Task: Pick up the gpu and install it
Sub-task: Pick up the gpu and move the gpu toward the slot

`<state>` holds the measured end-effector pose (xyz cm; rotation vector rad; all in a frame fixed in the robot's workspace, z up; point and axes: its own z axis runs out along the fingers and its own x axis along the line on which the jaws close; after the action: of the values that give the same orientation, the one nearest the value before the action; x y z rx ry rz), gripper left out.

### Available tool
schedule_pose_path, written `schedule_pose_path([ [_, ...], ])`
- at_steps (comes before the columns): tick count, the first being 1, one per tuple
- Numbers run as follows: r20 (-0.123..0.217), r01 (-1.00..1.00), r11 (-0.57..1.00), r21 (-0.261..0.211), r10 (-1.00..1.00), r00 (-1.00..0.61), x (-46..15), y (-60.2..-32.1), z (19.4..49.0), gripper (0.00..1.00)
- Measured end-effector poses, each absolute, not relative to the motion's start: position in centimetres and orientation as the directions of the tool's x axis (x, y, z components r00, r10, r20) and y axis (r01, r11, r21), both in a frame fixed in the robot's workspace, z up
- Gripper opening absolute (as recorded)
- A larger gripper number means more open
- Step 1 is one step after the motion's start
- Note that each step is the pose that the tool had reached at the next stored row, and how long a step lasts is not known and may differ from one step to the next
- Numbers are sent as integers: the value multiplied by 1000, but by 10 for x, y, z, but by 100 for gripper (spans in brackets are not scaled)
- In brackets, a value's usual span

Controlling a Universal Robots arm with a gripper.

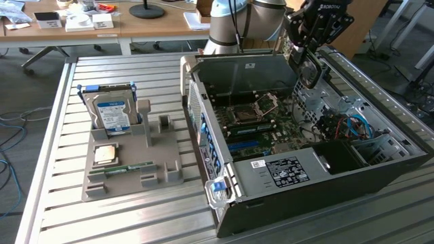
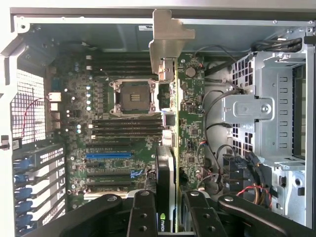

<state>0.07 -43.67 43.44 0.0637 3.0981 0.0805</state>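
Gripping the gpu (image 2: 166,177) edge-on, the partly closed jaws hold it between them above the open computer case's (image 1: 326,195) motherboard (image 2: 191,133).

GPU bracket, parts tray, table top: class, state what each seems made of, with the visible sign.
Bracket of the gpu: bare metal, probably steel; dull silvery sheen, folded tab. Parts tray: likely moulded plastic; matte grey-beige, rounded posts. Table top: probably aluminium; pale slats with grooves between.
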Motion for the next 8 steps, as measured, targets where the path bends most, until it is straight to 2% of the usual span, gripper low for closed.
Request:
schedule_pose_path([
  [8, -41, 40, 998, 53, 42, -998, 18, -437, 434, 27],
])
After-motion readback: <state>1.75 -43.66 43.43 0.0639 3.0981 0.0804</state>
